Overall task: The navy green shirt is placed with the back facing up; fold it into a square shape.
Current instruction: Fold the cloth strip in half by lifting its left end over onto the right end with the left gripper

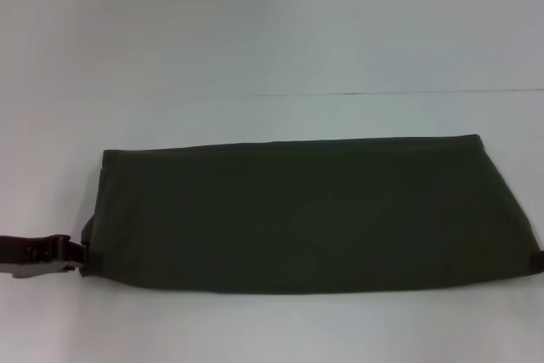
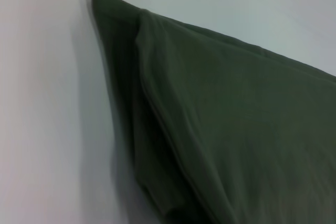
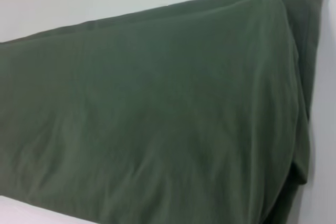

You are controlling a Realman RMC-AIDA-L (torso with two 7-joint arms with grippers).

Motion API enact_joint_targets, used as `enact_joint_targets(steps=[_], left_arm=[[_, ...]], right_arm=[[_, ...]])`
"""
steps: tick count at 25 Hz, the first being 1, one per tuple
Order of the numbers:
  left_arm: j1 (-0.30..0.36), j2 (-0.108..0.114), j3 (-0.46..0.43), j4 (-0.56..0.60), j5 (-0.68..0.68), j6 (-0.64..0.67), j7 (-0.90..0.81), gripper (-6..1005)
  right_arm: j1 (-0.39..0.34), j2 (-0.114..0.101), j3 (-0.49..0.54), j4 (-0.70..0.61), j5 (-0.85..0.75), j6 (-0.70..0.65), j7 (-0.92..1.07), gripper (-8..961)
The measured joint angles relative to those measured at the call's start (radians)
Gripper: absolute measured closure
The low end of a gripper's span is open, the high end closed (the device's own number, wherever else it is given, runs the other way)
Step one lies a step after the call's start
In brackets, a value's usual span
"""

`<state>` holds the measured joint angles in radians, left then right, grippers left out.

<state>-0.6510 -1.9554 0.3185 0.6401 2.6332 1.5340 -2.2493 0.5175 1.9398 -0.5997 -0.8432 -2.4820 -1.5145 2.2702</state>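
The navy green shirt (image 1: pixel 306 214) lies on the white table, folded into a long flat band running left to right. My left gripper (image 1: pixel 83 258) is low at the band's near left corner and touches the cloth. Only the tip of my right gripper (image 1: pixel 536 259) shows, at the band's near right corner by the picture's edge. The left wrist view shows the band's left end (image 2: pixel 210 119) with layered folded edges. The right wrist view shows its right end (image 3: pixel 157 114) with an under layer sticking out. No neckline or sleeve shows.
The white table (image 1: pixel 272 329) stretches around the shirt, with bare surface in front of and behind it. A thin dark line (image 1: pixel 408 93) across the back is a seam in the table top.
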Motion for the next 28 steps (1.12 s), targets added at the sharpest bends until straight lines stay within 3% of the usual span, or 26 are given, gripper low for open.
enact_joint_targets(steps=[14, 20, 26, 28], left_arm=[[-0.012, 0.010, -0.034, 0.007, 0.000, -0.005, -0.051, 877], [-0.010, 0.021, -0.056, 0.042, -0.008, 0.009, -0.069, 818], [-0.016, 0.044, -0.160, 0.063, -0.020, 0.014, -0.114, 587], [-0.017, 0.047, -0.182, 0.061, -0.026, 0.012, -0.142, 350]], right_arm=[[0.025, -0.029, 0.014, 0.011, -0.001, -0.013, 0.021, 752], [0.036, -0.053, 0.053, 0.000, 0.000, 0.020, 0.023, 515], [0.044, -0.086, 0.200, 0.002, 0.117, 0.050, -0.075, 365], [0.033, -0.091, 0.220, 0.013, 0.201, 0.040, -0.141, 315]])
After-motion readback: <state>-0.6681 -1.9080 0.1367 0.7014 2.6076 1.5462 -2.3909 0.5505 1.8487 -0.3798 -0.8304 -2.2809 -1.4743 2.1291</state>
